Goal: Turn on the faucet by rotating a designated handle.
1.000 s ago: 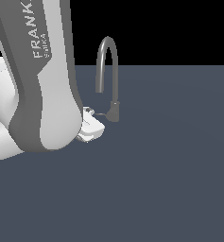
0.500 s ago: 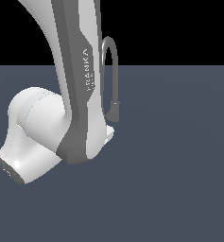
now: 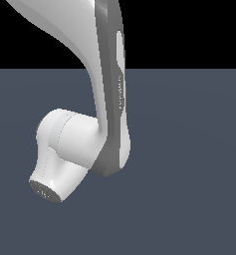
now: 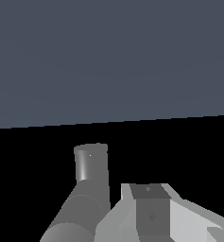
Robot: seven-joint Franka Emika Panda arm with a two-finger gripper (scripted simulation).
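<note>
Across exterior view, arm (image 3: 109, 99) hides faucet (image 4: 90, 168)

Descends steeply as a white-and-grey arm (image 3: 112, 99), bent at a bulky white joint (image 3: 64, 149); only part of gripper (image 4: 151, 212) visible, finger spacing indiscernible.

One robot arm (image 3: 109, 89), one faucet (image 4: 87, 189), one grey floor (image 3: 189, 174).
</note>
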